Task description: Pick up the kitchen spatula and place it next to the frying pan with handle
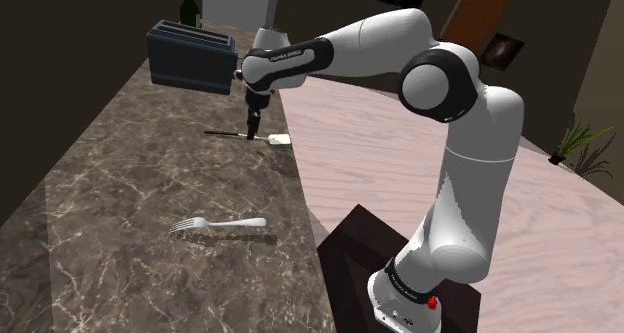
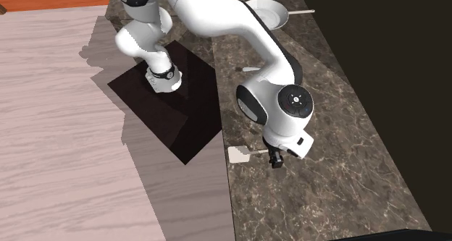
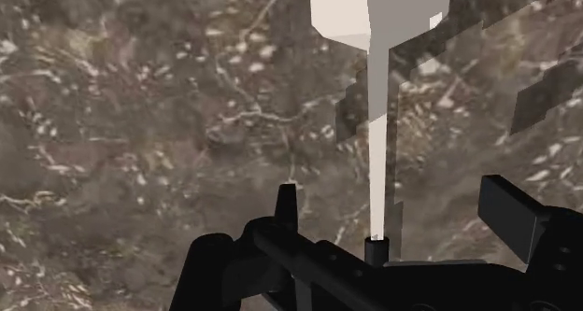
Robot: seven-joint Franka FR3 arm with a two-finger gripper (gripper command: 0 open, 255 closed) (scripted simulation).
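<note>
The spatula (image 1: 278, 139) lies flat on the dark marble counter (image 1: 130, 211), its white blade near the counter's edge and its thin dark handle pointing toward the shoulder view's left. My gripper (image 1: 254, 128) hangs just over the spot where shaft meets handle, pointing down. In the wrist view the fingers (image 3: 509, 211) stand apart, and the white shaft (image 3: 376, 160) runs between them without touching either; the gripper (image 3: 397, 211) is open and holds nothing. In the second exterior view the blade (image 2: 237, 154) sticks out beside the gripper (image 2: 275, 162). The frying pan (image 2: 268, 14) with its handle sits far along the counter, behind the arm.
A dark toaster (image 1: 190, 56) stands just beyond the gripper, with a bottle (image 1: 188, 1) behind it. A white fork (image 1: 220, 224) lies on the counter nearer the stand. The counter's edge drops to a pale floor (image 1: 400, 151) right beside the spatula's blade.
</note>
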